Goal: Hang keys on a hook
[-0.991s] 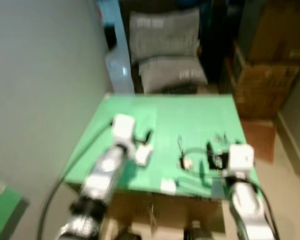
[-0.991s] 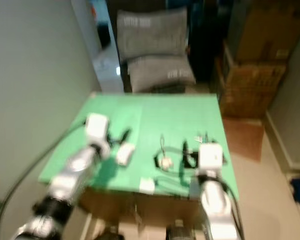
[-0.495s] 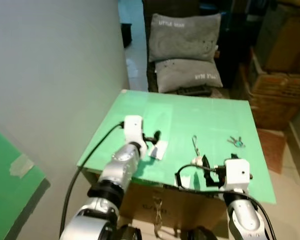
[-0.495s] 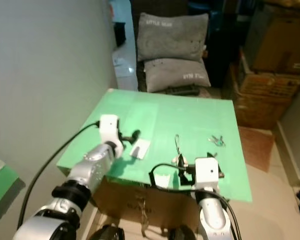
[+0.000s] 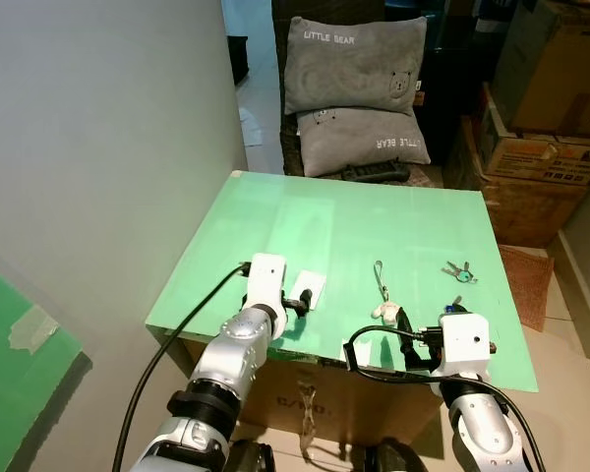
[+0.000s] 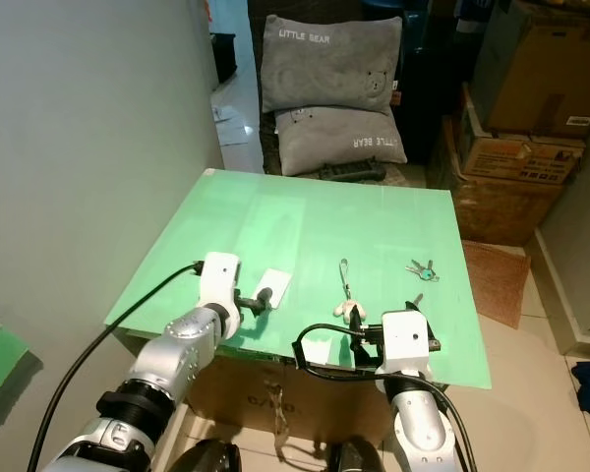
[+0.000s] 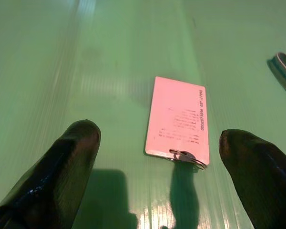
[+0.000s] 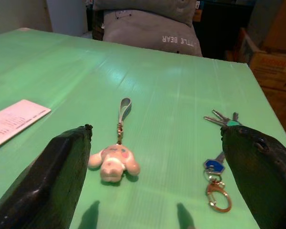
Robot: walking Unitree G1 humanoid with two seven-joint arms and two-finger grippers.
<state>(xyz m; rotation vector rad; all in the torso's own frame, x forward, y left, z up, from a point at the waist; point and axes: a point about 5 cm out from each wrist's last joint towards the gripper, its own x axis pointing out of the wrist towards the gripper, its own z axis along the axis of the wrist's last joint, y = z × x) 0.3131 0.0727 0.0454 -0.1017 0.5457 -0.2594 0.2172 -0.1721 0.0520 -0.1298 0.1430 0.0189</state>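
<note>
We held both grippers low over the green table (image 5: 374, 216), each spread wide and empty. The keys (image 8: 218, 164) lay flat just ahead of our right gripper (image 8: 162, 191), toward its right finger, with a plush charm (image 8: 113, 162) near its left finger. A white card (image 7: 178, 119) lay between our left gripper (image 7: 157, 191) fingers.

We see our left gripper (image 7: 157, 181) low over a shiny green table (image 7: 86, 62), its two black fingers (image 7: 62, 171) spread wide apart. Between them lies a flat pink card (image 7: 178, 119) with small dark print on it. A little metal ring (image 7: 187, 156) sits at the card's near edge. A grey strap (image 7: 283, 69) pokes in nearby.
</note>
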